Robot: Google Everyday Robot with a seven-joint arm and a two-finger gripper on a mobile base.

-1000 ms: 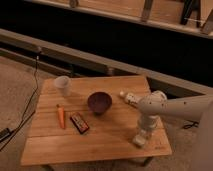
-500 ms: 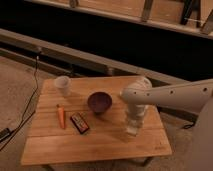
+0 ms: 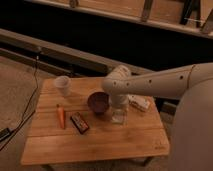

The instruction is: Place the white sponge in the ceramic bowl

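Note:
The dark maroon ceramic bowl (image 3: 98, 102) stands near the middle of the wooden table (image 3: 100, 142). My gripper (image 3: 118, 117) points straight down just right of the bowl, well above the tabletop. A small pale block, the white sponge (image 3: 118, 119), sits at its tip and has travelled with it. The white arm reaches in from the right and hides the bowl's right rim.
A white cup (image 3: 63, 85) stands at the back left. An orange carrot (image 3: 61, 116) and a dark snack bar (image 3: 79, 122) lie left of the bowl. A white labelled tube (image 3: 140, 103) lies at the back right. A cable (image 3: 22, 112) hangs left of the table.
My gripper has moved from the table's front right corner leftward and back, carrying the pale block, and now sits beside the bowl. The other objects have not moved.

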